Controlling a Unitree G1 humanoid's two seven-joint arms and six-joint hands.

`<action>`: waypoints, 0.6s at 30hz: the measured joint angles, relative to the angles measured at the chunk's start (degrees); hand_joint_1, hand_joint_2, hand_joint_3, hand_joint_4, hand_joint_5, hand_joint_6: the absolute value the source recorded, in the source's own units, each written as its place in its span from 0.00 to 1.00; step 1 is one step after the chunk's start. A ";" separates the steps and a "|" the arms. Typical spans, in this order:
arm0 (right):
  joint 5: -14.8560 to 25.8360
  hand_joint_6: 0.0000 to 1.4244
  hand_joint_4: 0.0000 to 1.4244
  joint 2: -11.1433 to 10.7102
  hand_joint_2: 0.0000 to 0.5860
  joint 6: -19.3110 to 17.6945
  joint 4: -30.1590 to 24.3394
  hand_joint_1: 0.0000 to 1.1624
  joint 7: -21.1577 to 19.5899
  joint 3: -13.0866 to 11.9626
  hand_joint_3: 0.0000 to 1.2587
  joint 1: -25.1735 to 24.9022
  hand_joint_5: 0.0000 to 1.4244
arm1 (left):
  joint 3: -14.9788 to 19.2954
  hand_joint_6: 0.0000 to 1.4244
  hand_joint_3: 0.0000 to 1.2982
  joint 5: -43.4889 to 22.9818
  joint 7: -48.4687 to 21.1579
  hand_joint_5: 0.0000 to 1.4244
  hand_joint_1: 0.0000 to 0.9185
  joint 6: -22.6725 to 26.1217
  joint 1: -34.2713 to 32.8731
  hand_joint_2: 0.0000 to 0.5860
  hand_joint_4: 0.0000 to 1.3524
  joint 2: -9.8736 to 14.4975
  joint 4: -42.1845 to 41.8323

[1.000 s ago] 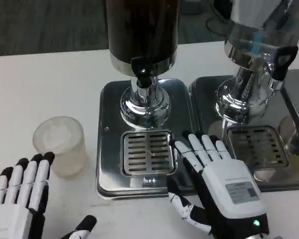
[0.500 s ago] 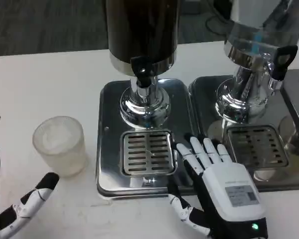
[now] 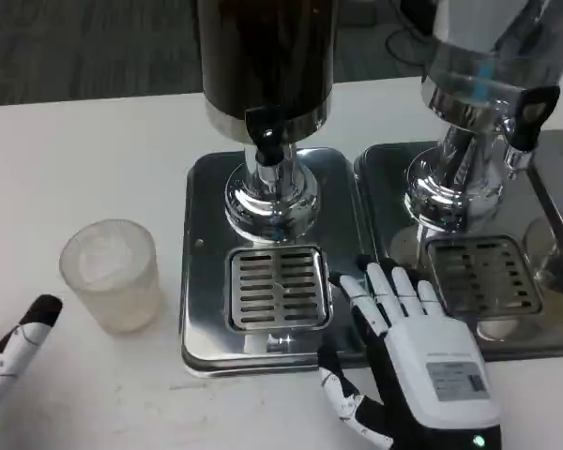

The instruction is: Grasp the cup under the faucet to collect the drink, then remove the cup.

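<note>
Frosted translucent plastic cup point(image 3: 109, 274): upright on the white table point(image 3: 84, 150), left of the square polished steel base tray point(image 3: 199, 319) and apart from it; touched by neither hand; not under the faucet. Dark cylindrical drink dispenser with chrome collar point(image 3: 266, 56): stands at the rear of that tray on a rounded chrome pedestal; its small black faucet point(image 3: 266, 133) projects forward at the collar. Slotted steel drip grate point(image 3: 278, 288): set in the front of the tray, below the faucet, nothing on it. Second chrome dispenser with a black tap handle point(image 3: 479, 103): to the right, on its own steel tray with a matching slotted grate point(image 3: 485, 274). Right hand point(image 3: 422, 361): white back uppermost with a grey label and a small green light near the wrist; lies palm down over the front right corner of the first tray, fingers extended forward and slightly spread, their tips beside the right edge of the drip grate; thumb splayed out to the left toward the tray's front lip; it grasps nothing, released. Left hand point(image 3: 14, 352): only one white finger with a black tip enters at the lower left edge, lying on or somewhere above the table, near the cup but apart from it; the rest is cut off by the frame, so whether it is released or clenched cannot be told.
</note>
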 measured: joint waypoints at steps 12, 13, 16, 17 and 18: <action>0.29 0.00 0.01 0.05 0.79 0.20 0.58 0.28 -0.32 0.06 0.12 -0.20 0.00 | -2.34 0.00 0.00 -1.14 -10.21 0.00 0.00 0.41 -4.08 0.00 0.00 2.55 6.11; 0.29 0.00 0.01 0.06 0.79 0.20 0.64 0.28 -0.32 0.06 0.12 -0.19 0.00 | -2.38 0.00 0.00 -1.07 -9.92 0.00 0.00 0.15 -4.51 0.00 0.00 2.51 7.26; 0.35 0.00 0.01 0.07 0.79 0.20 0.70 0.28 -0.32 0.04 0.13 -0.20 0.00 | -2.48 0.00 0.00 -1.11 -8.85 0.00 0.00 -1.02 -5.53 0.00 0.00 2.11 9.99; 0.40 0.00 0.01 0.11 0.79 0.20 0.82 0.28 -0.32 0.05 0.13 -0.23 0.00 | -2.52 0.00 0.00 -1.21 -8.68 0.00 0.00 -1.57 -6.31 0.00 0.00 1.73 11.60; 0.40 0.00 0.01 0.14 0.79 0.20 0.88 0.28 -0.32 0.06 0.13 -0.23 0.00 | -2.57 0.00 0.00 -1.22 -8.65 0.00 0.00 -1.73 -6.69 0.00 0.00 1.58 12.23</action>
